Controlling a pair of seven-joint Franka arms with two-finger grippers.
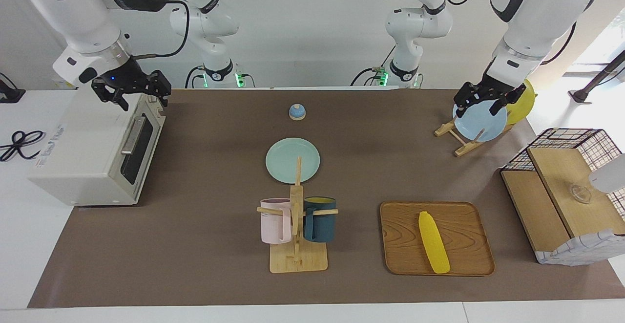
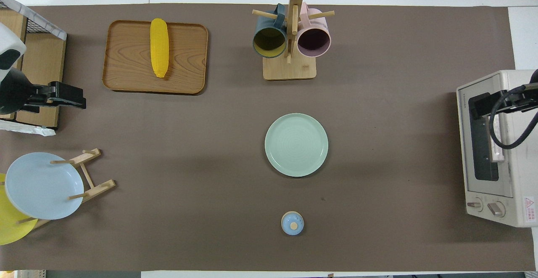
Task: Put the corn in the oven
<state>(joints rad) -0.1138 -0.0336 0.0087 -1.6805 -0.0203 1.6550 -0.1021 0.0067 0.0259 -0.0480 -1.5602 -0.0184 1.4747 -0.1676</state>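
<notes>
Plain white room, brown mat over a white table

Pretty bare backdrop: a white wall (image 1: 312, 30) runs along the far edge, and the brown mat (image 1: 219, 166) covers most of the white tabletop (image 1: 29, 264), leaving pale strips at both ends and the near edge. Bright daylight spills in at the upper right corner of the facing view. A black cable (image 1: 19, 142) lies coiled on the white strip at the left.

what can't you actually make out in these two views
- Oven interior: facing view, hidden by the shut dark glass door.
- Yellow plate: overhead view, cut off by the frame edge and covered by the blue plate.
- Right gripper: overhead view, arm cut off at the edge.
- Basket box contents: facing view, partly hidden by a white object.
</notes>
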